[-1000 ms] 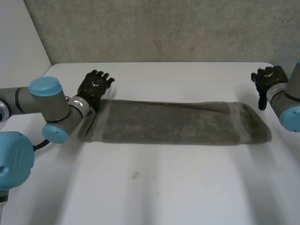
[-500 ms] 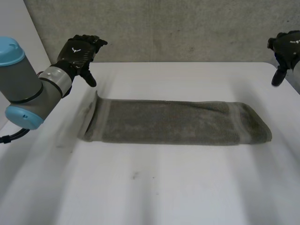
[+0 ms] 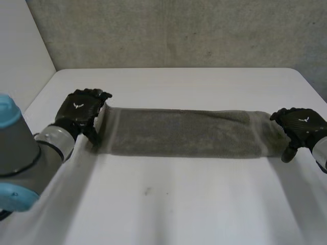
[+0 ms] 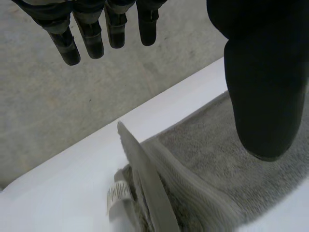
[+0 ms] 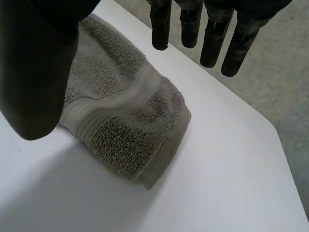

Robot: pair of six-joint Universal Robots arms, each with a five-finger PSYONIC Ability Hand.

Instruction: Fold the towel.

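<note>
Towel: a grey towel is seen in the head view, folded into a long narrow strip and laid flat across the white table.
Left hand: the left hand is placed at the strip's left end; contact with the cloth cannot be told from the head view.
Right hand: the right hand is placed at the strip's right end.
Left wrist view: the fingers are held straight, the thumb is spread well apart, and nothing is gripped. Beneath the palm, one hem of the towel is stood up on edge, with a small white label just beside it.
Right wrist view: straight fingers and a spread thumb are shown, with nothing held. The towel's rounded end, crossed by a woven band, is laid flat under the palm.
Backdrop: a grey wall is seen behind the table.
</note>
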